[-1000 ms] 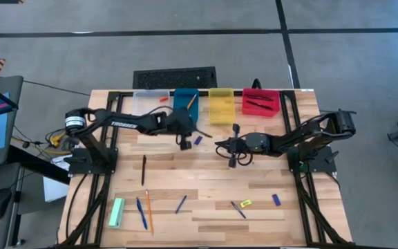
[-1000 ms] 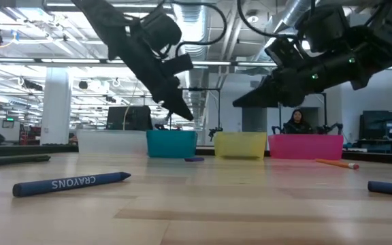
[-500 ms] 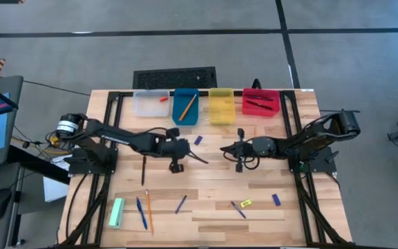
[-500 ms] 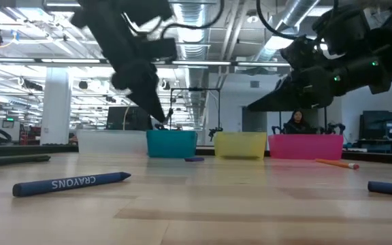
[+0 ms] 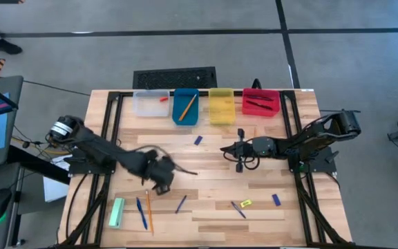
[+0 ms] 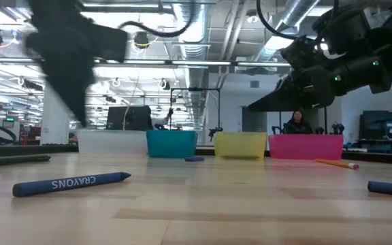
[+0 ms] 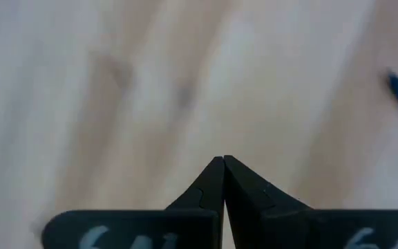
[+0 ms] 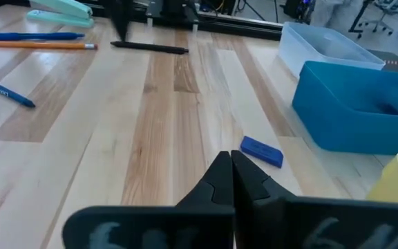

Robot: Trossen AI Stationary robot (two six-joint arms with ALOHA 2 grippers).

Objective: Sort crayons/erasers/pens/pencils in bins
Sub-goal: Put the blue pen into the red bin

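Observation:
My left gripper point(image 5: 162, 185) hangs shut and empty over bare wood point(image 7: 224, 160), pointing steeply down, near the table's middle left. It is just far of a blue crayon point(image 5: 181, 203), a blue pen point(image 5: 141, 213) and an orange pencil point(image 5: 148, 211). My right gripper point(image 5: 222, 149) is shut and empty, nearly level, above the table's middle point(image 8: 230, 156). A blue eraser point(image 8: 261, 151) lies flat ahead of it. The clear point(image 5: 150, 102), blue point(image 5: 186, 107), yellow point(image 5: 221, 105) and red point(image 5: 260, 102) bins stand along the far edge.
A pencil lies in the blue bin, a red eraser point(image 5: 163, 99) in the clear one, dark pens point(image 5: 258, 104) in the red one. Near the front lie a green block point(image 5: 117, 212), a pen point(image 5: 238, 209), a yellow eraser point(image 5: 246, 203) and a blue eraser point(image 5: 276, 199).
My left gripper has swung from beside the blue bin toward the table's near-left part, tipping to point more steeply down and rolling as it went. It has stayed shut and carries nothing. Nothing on the table has moved.

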